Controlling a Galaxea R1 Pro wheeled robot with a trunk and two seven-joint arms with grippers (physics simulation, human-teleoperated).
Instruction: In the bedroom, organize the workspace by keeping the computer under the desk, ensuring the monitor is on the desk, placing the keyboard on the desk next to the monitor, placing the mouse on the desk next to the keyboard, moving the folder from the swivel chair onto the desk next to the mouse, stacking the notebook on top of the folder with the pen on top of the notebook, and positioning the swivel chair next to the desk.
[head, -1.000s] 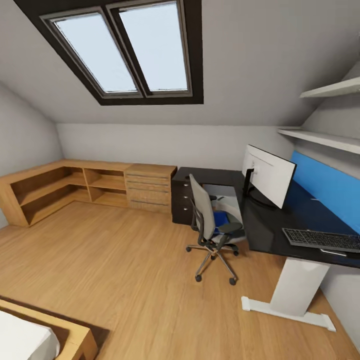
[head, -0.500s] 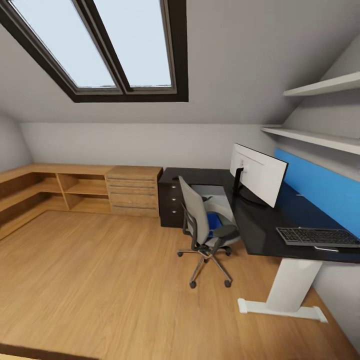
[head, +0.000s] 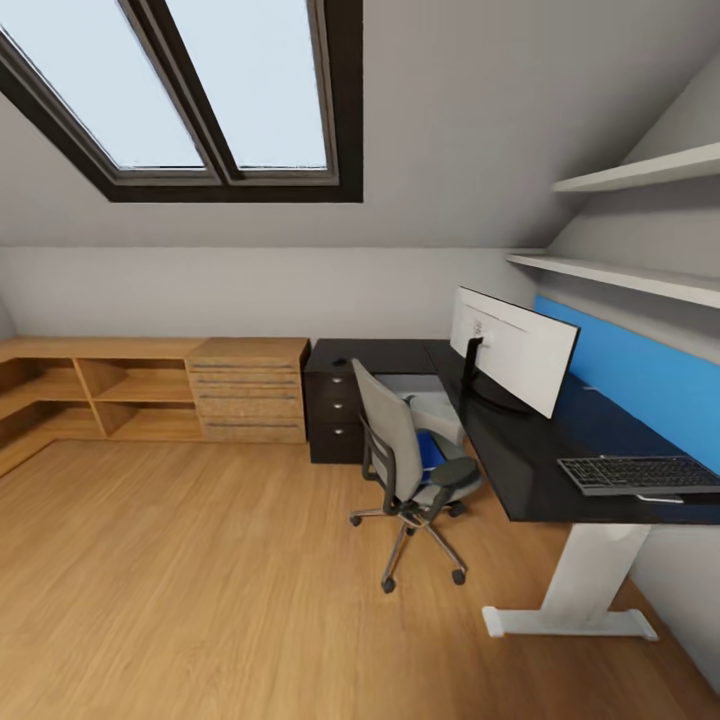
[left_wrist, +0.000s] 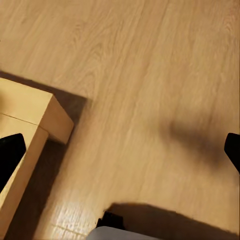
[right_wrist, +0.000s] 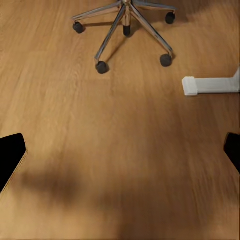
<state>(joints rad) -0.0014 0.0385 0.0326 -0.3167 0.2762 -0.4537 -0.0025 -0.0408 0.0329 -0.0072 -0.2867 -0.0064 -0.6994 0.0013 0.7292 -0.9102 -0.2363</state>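
Observation:
The swivel chair (head: 398, 452) stands on the wood floor beside the black desk (head: 520, 460), its grey back toward me. The blue folder (head: 432, 450) lies on its seat. On the desk stand the monitor (head: 512, 348), its white back to me, and the keyboard (head: 640, 473) near the right end. A light grey box, the computer (head: 428, 398), sits under the desk. My left gripper (left_wrist: 120, 152) hangs open over the floor. My right gripper (right_wrist: 120, 150) is also open, with the chair's chrome star base (right_wrist: 127, 22) ahead of it. Mouse, notebook and pen are too small to make out.
A dark three-drawer unit (head: 335, 420) holds up the desk's far end, next to a light wooden cabinet (head: 248, 395) and low shelves (head: 100, 395). The white desk foot (head: 570, 620) (right_wrist: 210, 85) juts onto the floor. A wooden bed corner (left_wrist: 35, 117) lies by the left gripper.
The camera has moved toward the desk and turned, so the whole picture has shifted. The bed corner has left the head view. Nothing in the room has moved.

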